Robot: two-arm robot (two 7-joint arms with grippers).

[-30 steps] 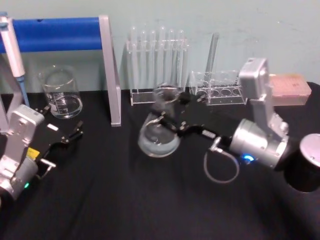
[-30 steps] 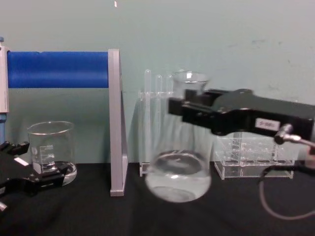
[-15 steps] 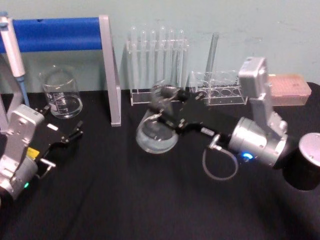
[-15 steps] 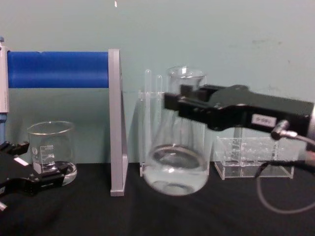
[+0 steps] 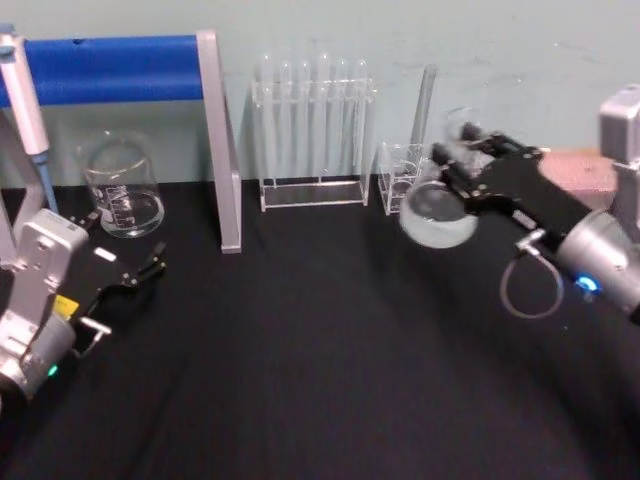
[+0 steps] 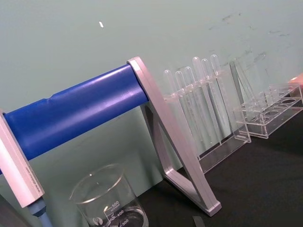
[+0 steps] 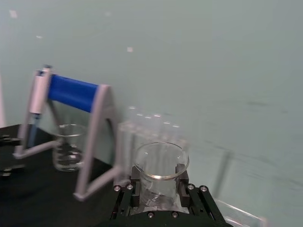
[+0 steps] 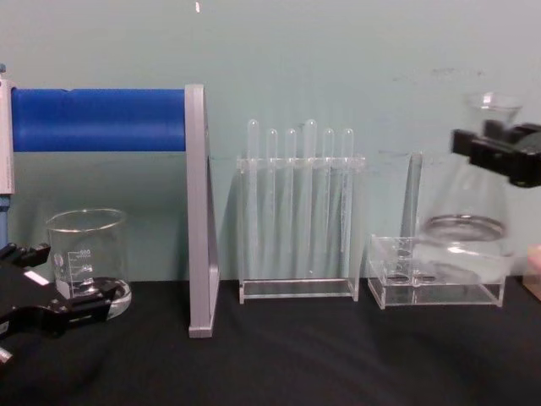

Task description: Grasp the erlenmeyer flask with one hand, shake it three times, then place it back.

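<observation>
Holds the erlenmeyer flask (image 5: 435, 212) by the neck in the right gripper (image 5: 465, 150) — jaws closed on the glass just under the flared rim. Has it at the right side, seemingly raised off the black table (image 5: 300, 380), before the low clear rack (image 8: 435, 288); some clear liquid in the wide base. Rests the left gripper (image 5: 135, 280) at the left near the beaker (image 5: 122, 195) — jaws apart.

light: soft, even, moderately bright across the far wall | shadows: faint, swallowed by the black bench (image 5: 300, 380) | glare: pale sheen along the blue bar (image 6: 80, 113) | blur: erlenmeyer flask (image 5: 437, 212) smeared at far right; right wrist view's background soft
</observation>
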